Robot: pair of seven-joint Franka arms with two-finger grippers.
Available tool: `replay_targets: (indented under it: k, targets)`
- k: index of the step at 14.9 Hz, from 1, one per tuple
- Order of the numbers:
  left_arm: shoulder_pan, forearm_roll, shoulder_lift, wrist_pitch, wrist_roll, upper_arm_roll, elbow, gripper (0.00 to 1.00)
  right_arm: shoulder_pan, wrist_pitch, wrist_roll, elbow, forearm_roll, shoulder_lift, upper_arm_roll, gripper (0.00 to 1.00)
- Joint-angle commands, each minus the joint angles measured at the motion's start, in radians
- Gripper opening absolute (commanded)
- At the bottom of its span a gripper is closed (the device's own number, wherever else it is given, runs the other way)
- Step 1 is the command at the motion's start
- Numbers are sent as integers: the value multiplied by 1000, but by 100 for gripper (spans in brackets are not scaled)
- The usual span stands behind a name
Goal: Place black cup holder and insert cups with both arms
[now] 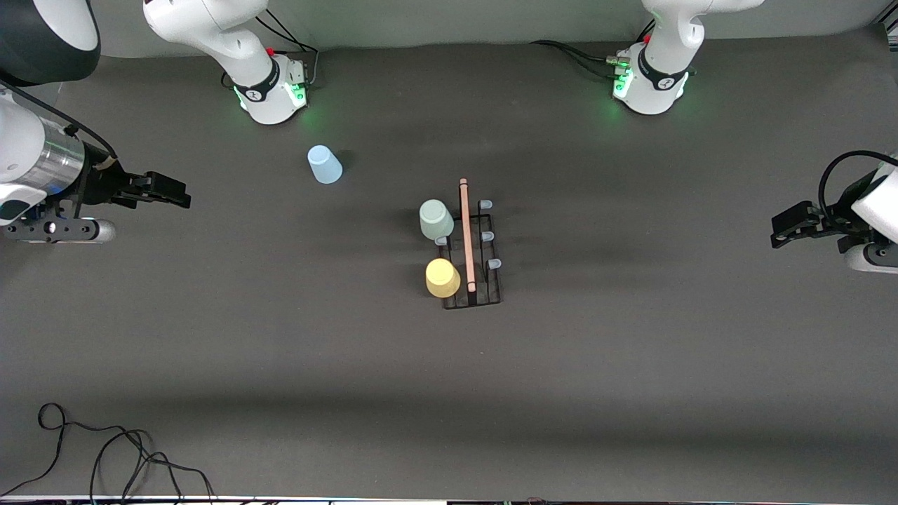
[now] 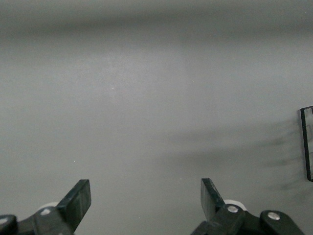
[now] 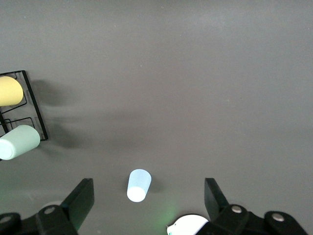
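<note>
The black cup holder [image 1: 471, 259] stands mid-table with the pale green cup [image 1: 436, 219] and the yellow cup [image 1: 443, 278] seated upside down on prongs on its right-arm side (the three whitish-capped prongs [image 1: 485, 205] on the side toward the left arm are bare), while the light blue cup [image 1: 324, 165] stands upside down on the table near the right arm's base. The right gripper [image 1: 168, 191] hangs over the right arm's end of the table and the left gripper [image 1: 789, 226] over the left arm's end, both with fingers spread wide and holding nothing. Both arms are partly cut off at the front view's edges, and the left wrist view catches only a sliver of the rack.
</note>
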Motion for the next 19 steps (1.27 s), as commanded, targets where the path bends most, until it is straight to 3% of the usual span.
replay_targets:
  k: [1,12,19]
  targets:
    - [0,14,-4,7,14,1,-2,100,-137,11,-14,-6,-23,-24,137,100]
    - [2,14,-2,12,12,2,-2,100,-165,128,-15,-1,-69,-14,155,100]
    - [2,14,-2,13,11,2,-2,100,-205,114,-14,-4,-71,-26,218,100]
